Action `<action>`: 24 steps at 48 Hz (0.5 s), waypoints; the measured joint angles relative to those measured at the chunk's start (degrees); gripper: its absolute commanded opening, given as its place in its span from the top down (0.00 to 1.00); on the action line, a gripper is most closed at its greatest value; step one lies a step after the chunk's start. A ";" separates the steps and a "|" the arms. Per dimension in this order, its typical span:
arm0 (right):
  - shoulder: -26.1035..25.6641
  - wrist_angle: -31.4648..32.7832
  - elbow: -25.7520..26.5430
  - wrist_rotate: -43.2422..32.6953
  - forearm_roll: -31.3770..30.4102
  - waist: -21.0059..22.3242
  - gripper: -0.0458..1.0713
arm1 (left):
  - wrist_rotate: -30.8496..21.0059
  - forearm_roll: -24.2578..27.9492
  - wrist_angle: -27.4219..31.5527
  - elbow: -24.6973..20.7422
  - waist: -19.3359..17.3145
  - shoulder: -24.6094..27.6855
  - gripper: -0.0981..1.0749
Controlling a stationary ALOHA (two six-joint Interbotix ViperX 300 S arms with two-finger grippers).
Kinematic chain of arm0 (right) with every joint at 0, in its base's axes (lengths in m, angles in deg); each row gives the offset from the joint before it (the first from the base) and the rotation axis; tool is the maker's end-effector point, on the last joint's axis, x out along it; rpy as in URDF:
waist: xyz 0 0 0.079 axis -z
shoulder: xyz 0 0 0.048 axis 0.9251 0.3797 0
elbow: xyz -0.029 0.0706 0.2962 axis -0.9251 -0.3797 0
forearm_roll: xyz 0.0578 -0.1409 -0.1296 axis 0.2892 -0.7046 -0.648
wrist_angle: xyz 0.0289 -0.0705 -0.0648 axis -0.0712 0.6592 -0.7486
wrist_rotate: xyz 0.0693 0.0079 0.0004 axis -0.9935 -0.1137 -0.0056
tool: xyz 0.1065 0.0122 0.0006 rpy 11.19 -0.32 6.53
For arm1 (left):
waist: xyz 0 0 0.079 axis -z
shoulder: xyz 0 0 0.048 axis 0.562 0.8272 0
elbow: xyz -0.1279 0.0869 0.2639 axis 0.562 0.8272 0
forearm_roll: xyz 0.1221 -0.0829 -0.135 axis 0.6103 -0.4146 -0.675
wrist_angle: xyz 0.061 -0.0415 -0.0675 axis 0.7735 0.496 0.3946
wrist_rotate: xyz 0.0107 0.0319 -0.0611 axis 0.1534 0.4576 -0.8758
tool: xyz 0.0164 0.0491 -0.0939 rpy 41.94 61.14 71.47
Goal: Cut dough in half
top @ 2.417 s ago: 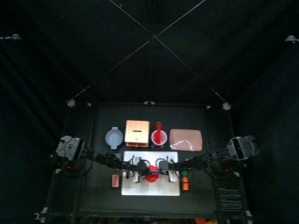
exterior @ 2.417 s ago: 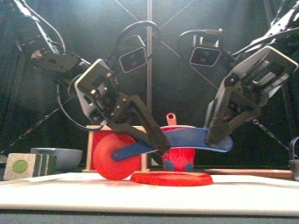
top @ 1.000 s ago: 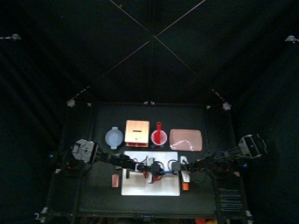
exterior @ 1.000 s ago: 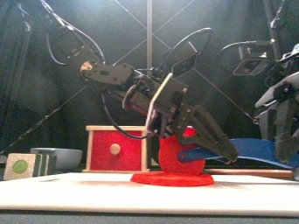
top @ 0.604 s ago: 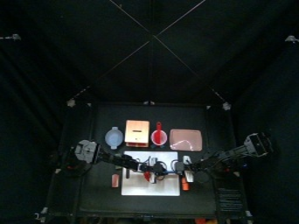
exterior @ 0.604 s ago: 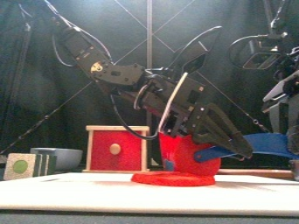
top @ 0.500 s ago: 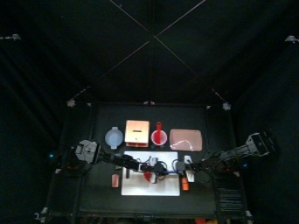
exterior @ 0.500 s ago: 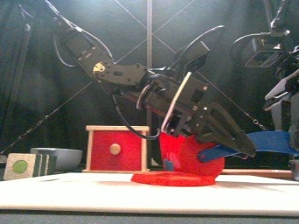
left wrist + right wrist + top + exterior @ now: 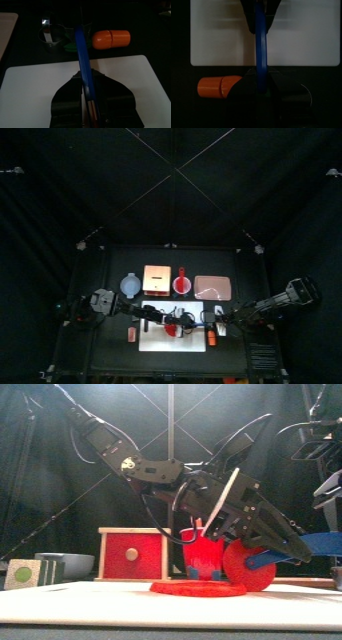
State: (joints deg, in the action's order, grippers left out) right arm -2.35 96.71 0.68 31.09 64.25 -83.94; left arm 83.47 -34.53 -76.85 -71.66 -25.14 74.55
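Slanting in low from the left with the left gripper (image 9: 86, 81), clamping a cutter's blue handle (image 9: 81, 50) edge-on between narrowed jaws over the white board (image 9: 33, 80). Spotting the dough (image 9: 174, 329) from above, sitting mid-board. Crowding the front view with a red cup (image 9: 201, 549) and red box (image 9: 134, 552). Pinching the handle's other end in the right gripper (image 9: 260, 75). Catching an orange cylinder (image 9: 218, 86) on the worktop (image 9: 120, 263), plainest from the wrists.
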 measured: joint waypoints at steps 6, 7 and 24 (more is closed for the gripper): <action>-0.53 0.09 -0.18 0.09 -0.18 -0.09 0.67 | 0.00 0.00 0.88 -0.09 0.00 0.00 0.58; -0.62 0.09 -0.18 0.18 -0.26 0.00 0.67 | 0.00 -0.09 0.97 -0.09 0.00 0.00 0.58; 1.67 -2.55 0.70 0.18 -1.93 0.35 0.67 | 0.00 -0.09 1.23 1.76 0.00 -1.14 0.58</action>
State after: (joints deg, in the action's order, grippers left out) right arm -0.68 94.16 1.38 31.27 62.32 -83.59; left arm 83.47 -34.62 -75.62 -69.90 -25.14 73.41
